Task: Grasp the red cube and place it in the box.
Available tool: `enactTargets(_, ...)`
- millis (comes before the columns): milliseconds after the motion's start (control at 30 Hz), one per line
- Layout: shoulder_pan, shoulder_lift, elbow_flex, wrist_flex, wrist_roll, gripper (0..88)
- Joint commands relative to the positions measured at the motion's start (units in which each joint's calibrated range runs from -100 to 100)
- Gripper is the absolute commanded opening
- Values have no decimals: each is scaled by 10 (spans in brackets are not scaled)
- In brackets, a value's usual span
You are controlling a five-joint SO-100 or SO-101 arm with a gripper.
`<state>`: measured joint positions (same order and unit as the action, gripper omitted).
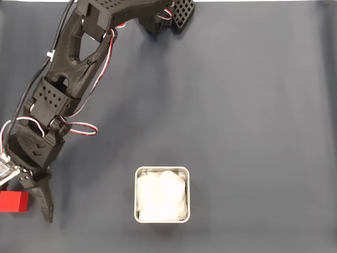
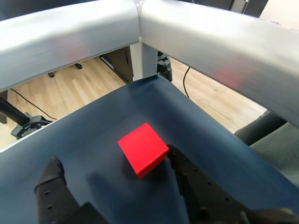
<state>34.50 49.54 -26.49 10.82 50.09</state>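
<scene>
Spread wide, the gripper [image 2: 112, 163] sits low over the dark blue table cover [image 1: 237, 105], its two black fingers apart with the red cube [image 2: 142, 149] between them. In the wrist view, one finger [image 2: 53, 186] rises at the lower left, well clear of the cube, while the other [image 2: 196, 186] comes up from the lower right with its tip just beside the cube's right edge; whether it touches, I cannot tell. The cube rests flat on the cover, turned so that a corner points toward the camera, and throws a soft shadow to its left.

From the fixed view above, the black arm [image 1: 68, 79] reaches down from the top of the picture to the lower left corner, with red, white and black wires looping along it. The gripper [image 1: 26, 203] ends near the left edge, where the red cube [image 1: 14, 201] lies partly cut off by the frame, just left of the long dark finger [image 1: 45, 203].

Well to the right of the cube in that view stands the box [image 1: 162, 169], a square container with a pale metal rim and rounded corners, filled with crumpled white lining. It sits apart from the arm.

Beyond the table's corner in the wrist view run silvery frame rails [image 2: 210, 37] and a wooden floor [image 2: 70, 88].
</scene>
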Motion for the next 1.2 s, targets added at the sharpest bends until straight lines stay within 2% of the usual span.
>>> enactTargets(0,-13,-38,-25,7,-5,498)
enactTargets(1000,-23,-54,-18,-2,-4,493)
enactTargets(1167,-22,-49,-20,-2,-3,445)
